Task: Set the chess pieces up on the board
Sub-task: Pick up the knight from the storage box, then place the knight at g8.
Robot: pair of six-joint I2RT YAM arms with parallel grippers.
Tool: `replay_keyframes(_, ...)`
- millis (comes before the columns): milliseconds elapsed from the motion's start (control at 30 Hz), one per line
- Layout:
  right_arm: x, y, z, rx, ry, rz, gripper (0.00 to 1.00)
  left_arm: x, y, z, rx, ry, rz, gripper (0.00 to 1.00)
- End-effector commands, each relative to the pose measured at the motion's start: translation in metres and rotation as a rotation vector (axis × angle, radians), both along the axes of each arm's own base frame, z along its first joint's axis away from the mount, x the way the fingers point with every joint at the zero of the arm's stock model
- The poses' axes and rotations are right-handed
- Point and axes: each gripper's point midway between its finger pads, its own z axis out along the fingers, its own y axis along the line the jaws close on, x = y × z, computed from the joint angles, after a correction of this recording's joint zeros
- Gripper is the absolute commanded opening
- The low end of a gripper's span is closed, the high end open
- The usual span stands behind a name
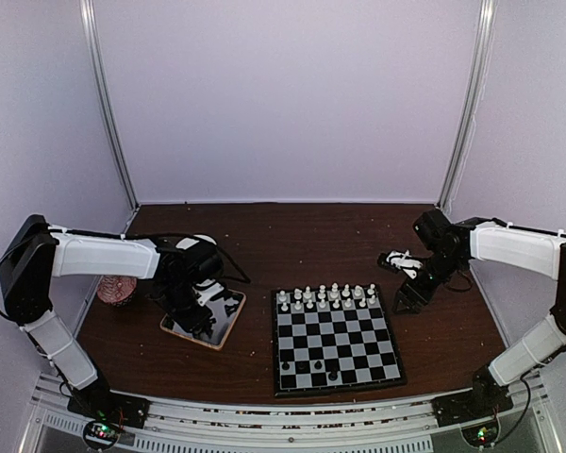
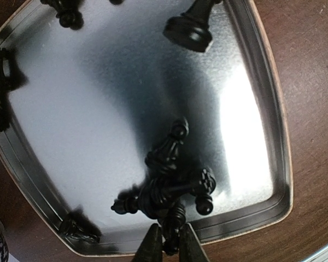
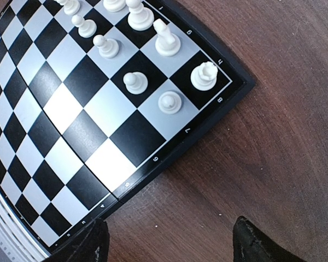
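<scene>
The left claw point(image 2: 170, 248) is down inside the tray point(image 2: 262, 71), a shallow metal dish with a wooden rim, and its tips are clenched on a black piece point(image 2: 173, 226) at the near edge of a tangled heap of black pieces point(image 2: 169, 180) lying directly ahead of it. More black figures lie farther from that claw, along the tray's far and side walls. The right claw point(image 3: 169, 243) hangs released, its jaws wide apart and holding nothing, above the bare brown counter point(image 3: 273, 136) just off the right edge of the board point(image 3: 60, 109). Ahead of this claw and to its left, the white pieces point(image 3: 136, 82) stand upright on the board's far squares, near the corner. In the top view a few black figures stand on the board's near rows, well apart from both claws.
</scene>
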Motion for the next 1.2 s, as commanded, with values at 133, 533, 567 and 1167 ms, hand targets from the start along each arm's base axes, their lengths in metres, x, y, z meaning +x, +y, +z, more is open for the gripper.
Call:
replay_keyframes(133, 0.004, 0.002, 0.005, 0.008, -0.008, 0.009, 0.78, 0.005, 0.002, 0.018, -0.004, -0.025, 0.013, 0.04)
replay_keyframes(533, 0.004, 0.003, 0.011, 0.022, -0.024, 0.011, 0.78, -0.006, -0.082, 0.113, -0.173, -0.149, -0.178, 0.03)
replay_keyframes(567, 0.004, 0.004, 0.012, 0.024, -0.027, 0.012, 0.78, -0.013, -0.1, 0.119, -0.196, -0.154, -0.236, 0.03)
replay_keyframes(1167, 0.004, 0.001, 0.022, 0.028, -0.066, 0.001, 0.77, -0.129, -0.24, 0.072, -0.162, -0.003, -0.929, 0.03)
